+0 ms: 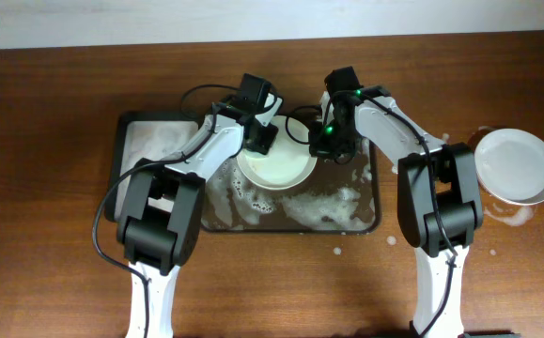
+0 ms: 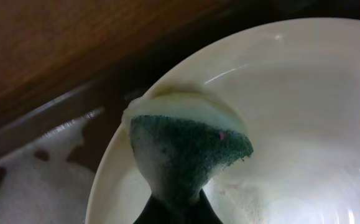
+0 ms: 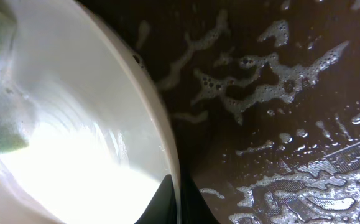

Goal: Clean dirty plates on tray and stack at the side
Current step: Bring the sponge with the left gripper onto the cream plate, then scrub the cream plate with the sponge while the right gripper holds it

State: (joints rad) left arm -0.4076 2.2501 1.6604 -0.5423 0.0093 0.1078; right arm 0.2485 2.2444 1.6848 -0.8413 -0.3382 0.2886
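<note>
Plate over the middle of the tray. Right hand is pinched shut on its rim, likely to steady it for scrubbing. Left hand is clamped on green sponge, which presses the plate's inner wall. Foam lies across the tray. Second plate sits on counter to the right, well apart; probably the stack's start.

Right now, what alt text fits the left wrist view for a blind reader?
The left gripper pinches a green sponge against the rim of a glossy white plate. A foamy dark tray shows at left.
</note>
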